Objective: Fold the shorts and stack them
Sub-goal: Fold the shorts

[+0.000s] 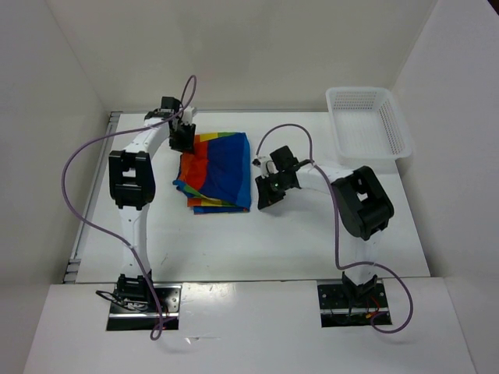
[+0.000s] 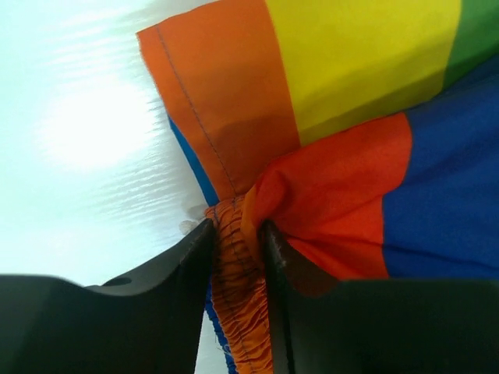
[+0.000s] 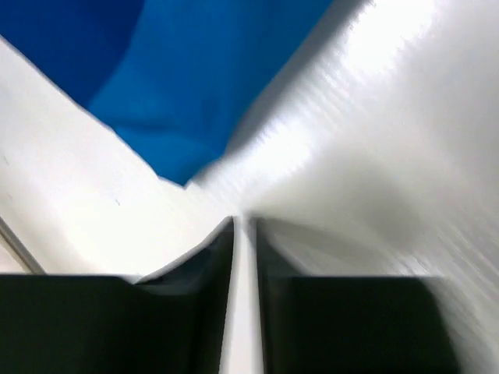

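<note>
The rainbow-striped shorts [image 1: 222,171] lie folded in the middle of the table, blue side up. My left gripper [image 1: 184,139] is at their far left corner, shut on the gathered orange waistband [image 2: 238,312] of the shorts [image 2: 351,70]; the cloth fills the gap between the jaws [image 2: 238,241]. My right gripper [image 1: 263,196] is low over the table just right of the shorts' right edge. Its jaws [image 3: 244,234] stand shut with only a thin slit and nothing between them. The blue cloth [image 3: 179,70] lies just ahead of it.
A white lattice plastic basket [image 1: 401,132] stands at the far right corner of the table. White walls close in the table at the back and both sides. The purple cables loop beside each arm.
</note>
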